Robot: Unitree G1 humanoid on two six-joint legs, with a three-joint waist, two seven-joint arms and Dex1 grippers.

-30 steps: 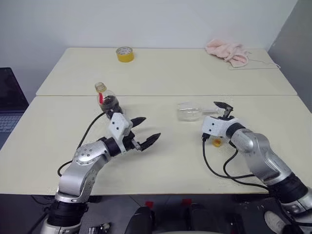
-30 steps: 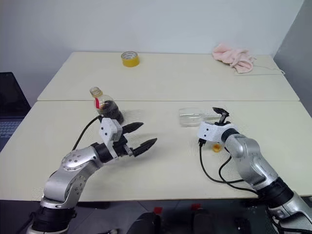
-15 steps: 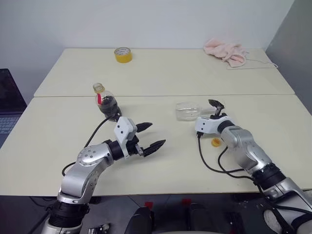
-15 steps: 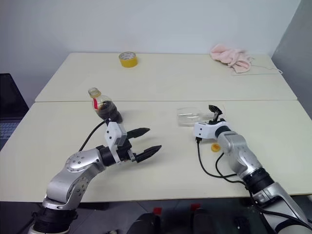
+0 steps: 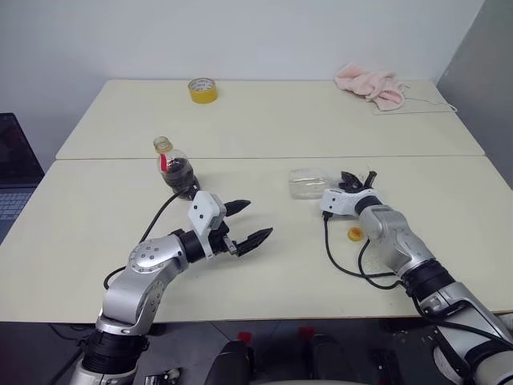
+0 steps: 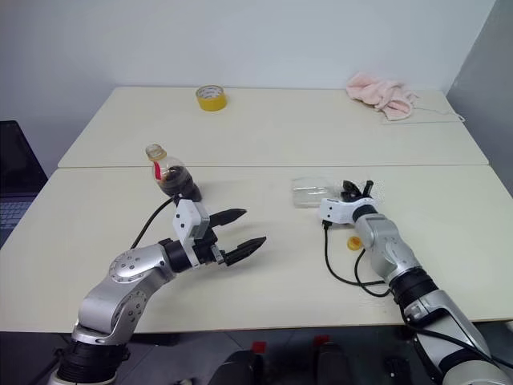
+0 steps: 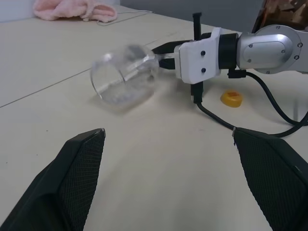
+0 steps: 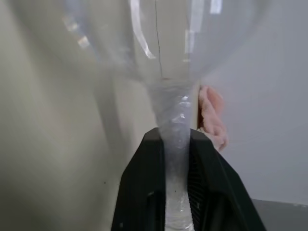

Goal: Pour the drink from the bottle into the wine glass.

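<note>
The wine glass (image 5: 309, 182) is lying on its side on the near worktop (image 5: 264, 265), close to that worktop's far edge and right of its middle, with its bowl opening toward the left and its stem running right. It is looking clear and empty. The right tool (image 5: 351, 181) is reaching level along the worktop from the right, its two black fingers (image 8: 204, 192) pinched tight on the stem just below the bowl. A small yellow-orange cap (image 5: 354, 234) is lying just nearer the front edge, beside that arm.

The bottle (image 5: 176, 167) is standing upright toward the left of the far edge, capless, with dark drink (image 5: 181, 172) filling its lower half and a red label at the neck. The left tool (image 5: 252, 224) is hovering in front of it, above the worktop's middle, pointing right, its fingers spread wide and gripping nothing.

On the far worktop, a yellow tape roll (image 5: 203, 90) is sitting near the back edge and a pink cloth (image 5: 373, 84) is lying at the back right corner.
</note>
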